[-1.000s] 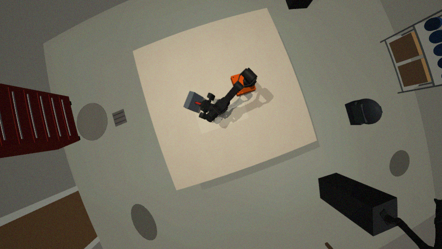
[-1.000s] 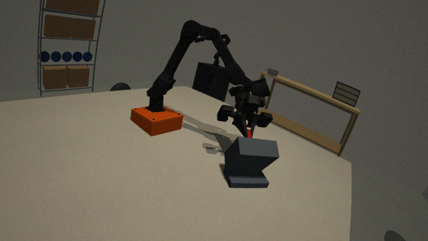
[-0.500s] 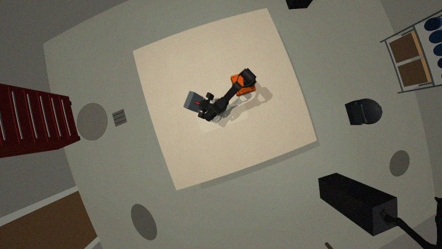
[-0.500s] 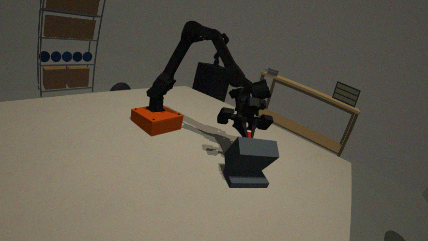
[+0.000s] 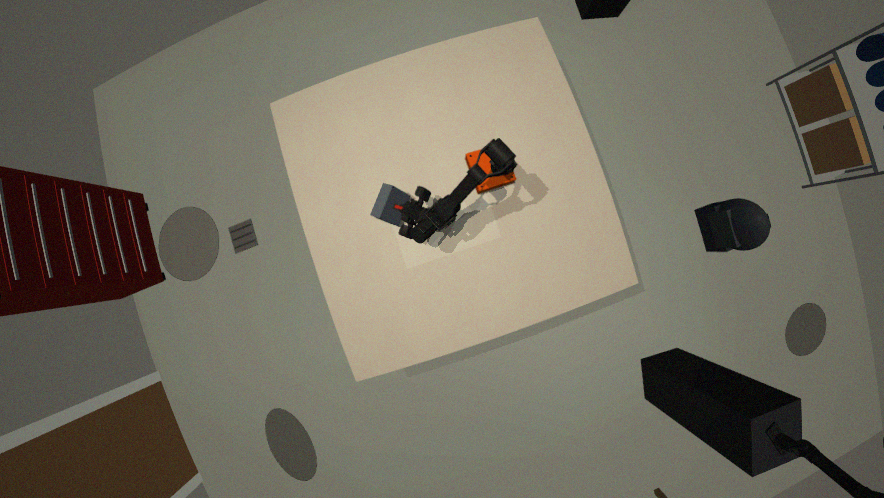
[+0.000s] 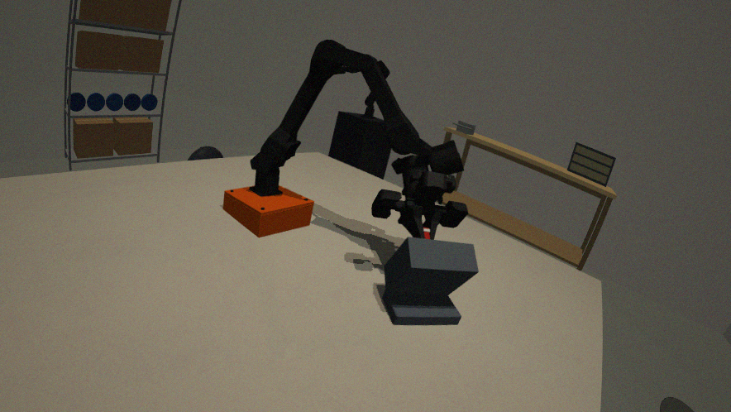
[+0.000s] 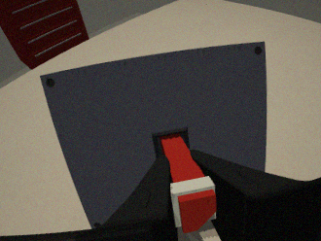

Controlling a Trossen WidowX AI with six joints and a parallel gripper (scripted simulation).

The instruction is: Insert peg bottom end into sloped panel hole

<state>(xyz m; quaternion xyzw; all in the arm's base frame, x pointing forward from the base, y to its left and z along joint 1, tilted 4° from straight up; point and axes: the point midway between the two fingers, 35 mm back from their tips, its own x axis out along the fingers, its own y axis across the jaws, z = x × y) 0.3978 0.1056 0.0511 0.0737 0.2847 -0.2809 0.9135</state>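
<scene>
A red square peg (image 7: 183, 166) (image 6: 426, 232) (image 5: 397, 207) with a white band near its top is held between my fingers. Its bottom end sits inside the square hole (image 7: 169, 136) in the blue-grey sloped panel (image 7: 117, 128) (image 6: 429, 265) (image 5: 386, 201). My gripper (image 7: 177, 160) (image 6: 423, 225) (image 5: 409, 213) is shut on the peg and stands close to the panel's face. How deep the peg reaches is hidden inside the hole.
The orange arm base (image 6: 268, 209) (image 5: 491, 170) stands behind the panel on the beige table (image 6: 153, 307). A wooden bench (image 6: 537, 163) and a dark box (image 6: 358, 138) stand past the table's far edge. A red cabinet (image 7: 39, 6) lies beyond the panel.
</scene>
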